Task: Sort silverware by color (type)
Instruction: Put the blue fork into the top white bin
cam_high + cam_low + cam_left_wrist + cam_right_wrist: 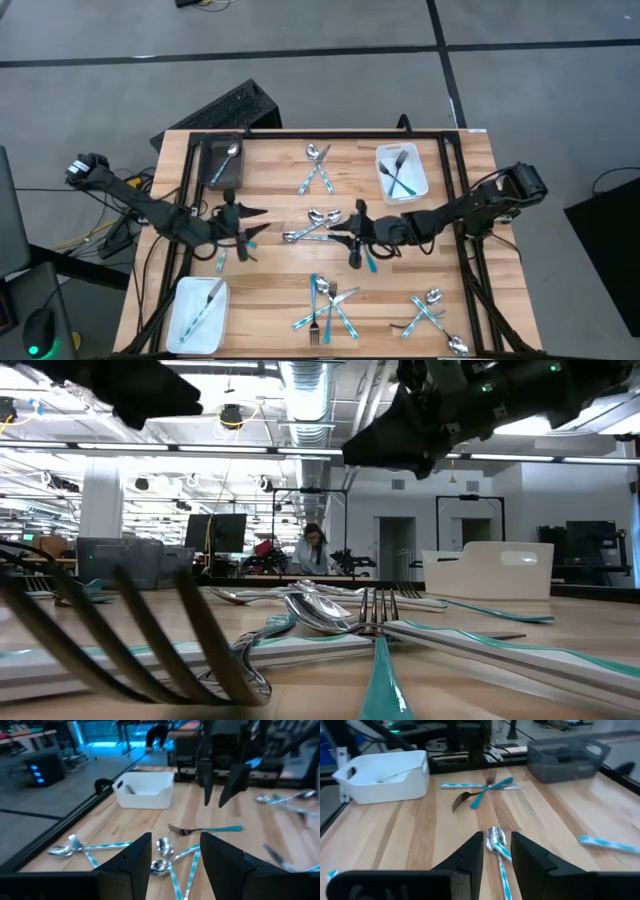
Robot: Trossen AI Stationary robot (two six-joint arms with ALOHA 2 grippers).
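Silverware with teal handles lies in loose groups on the wooden table: a crossed spoon and knife at the far middle, spoons [315,220] at the centre, a mixed pile [325,305] at the near middle and more [430,312] at the near right. My left gripper [262,222] hangs open above the table left of the centre spoons [161,855], pointing toward the table's right edge. My right gripper [338,235] faces it from the right, above the table. Its fingers stand apart, and a spoon [495,840] on the table shows through the gap. A fork [200,829] lies below it.
A dark grey bin [210,175] at the far left holds a spoon. A white tray [418,185] at the far right holds forks, and a white tray [185,330] at the near left holds a knife. A crossed fork and knife [480,790] lie under the left arm. Black frame rails run along the table edges.
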